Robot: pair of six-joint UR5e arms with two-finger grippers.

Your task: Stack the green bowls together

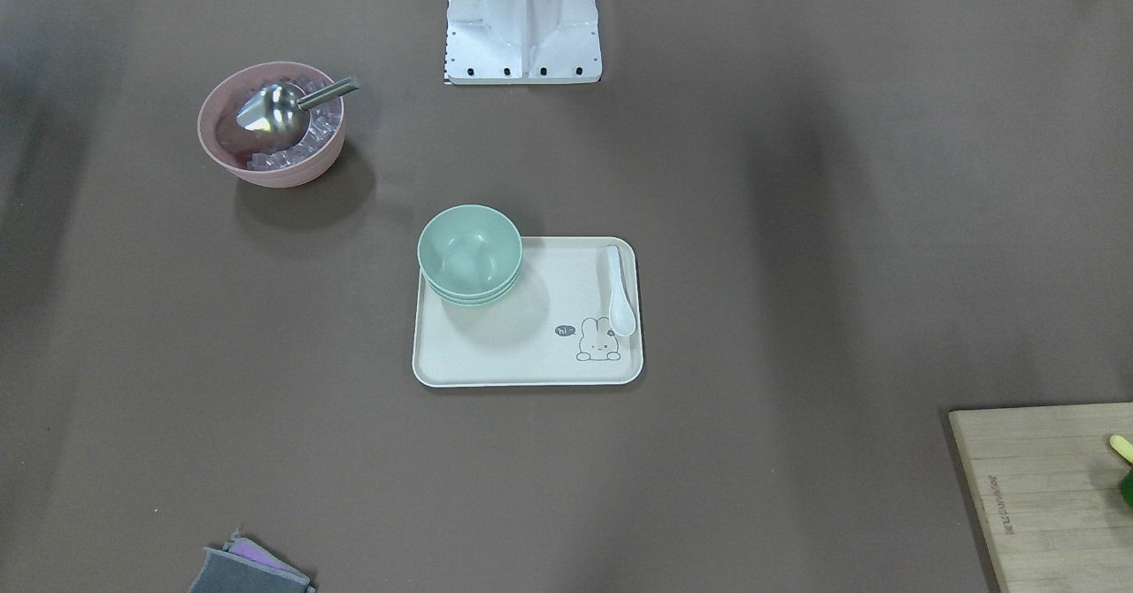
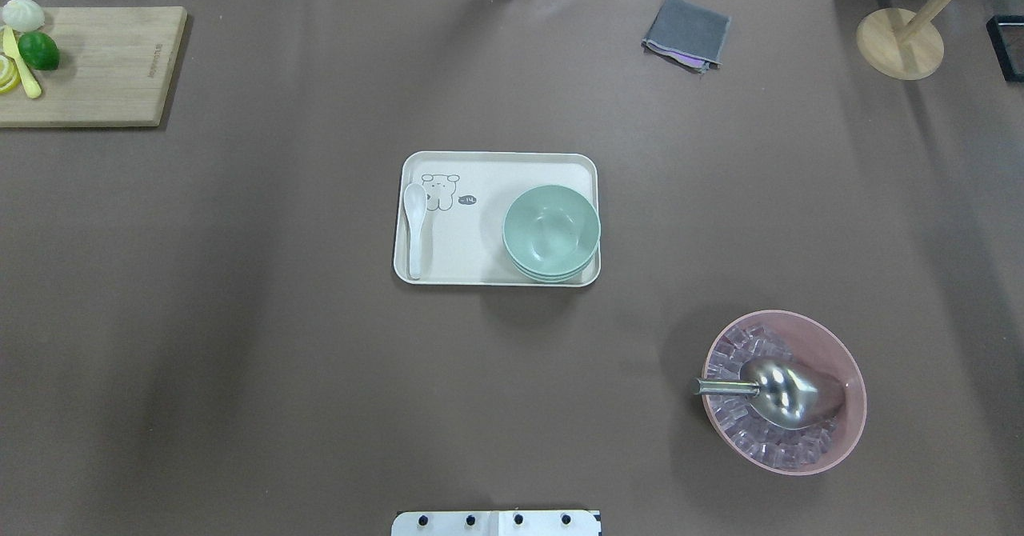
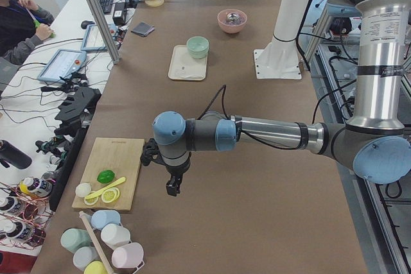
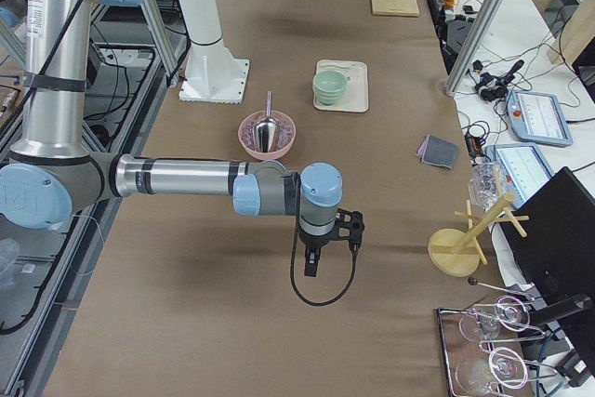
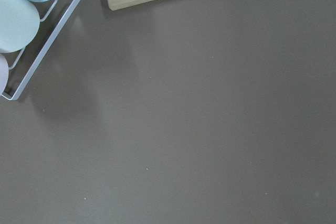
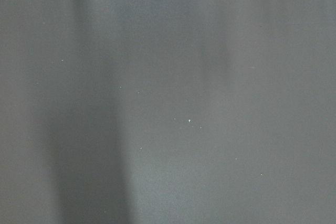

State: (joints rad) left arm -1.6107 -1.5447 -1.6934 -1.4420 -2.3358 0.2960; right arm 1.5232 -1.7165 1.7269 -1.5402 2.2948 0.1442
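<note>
You've got all three green bowls nested into one upright stack, three rims showing one inside the next. The stack sits on the tray, in its corner toward the robot and the robot's right. White spoon lies flat along the tray's opposite short side, beside the printed rabbit and apart from the stack. Pink bowl with clear cubes and a metal scoop stands on the counter, off the tray, further to the robot's right and nearer the robot. Wooden cutting board is well apart from the tray, on the robot's left and the far side. Grey cloth lies beyond the tray's far edge, toward the right. Left gripper hangs pointing down over the counter well left of the tray, just beside the cutting board. Right gripper hangs pointing down well right of the tray, past the pink bowl. Both show only in the side views, so you can't tell whether either gripper is spread or pressed together. Wrist cameras give you only counter, plus a board corner and pale cups on the left one.
</note>
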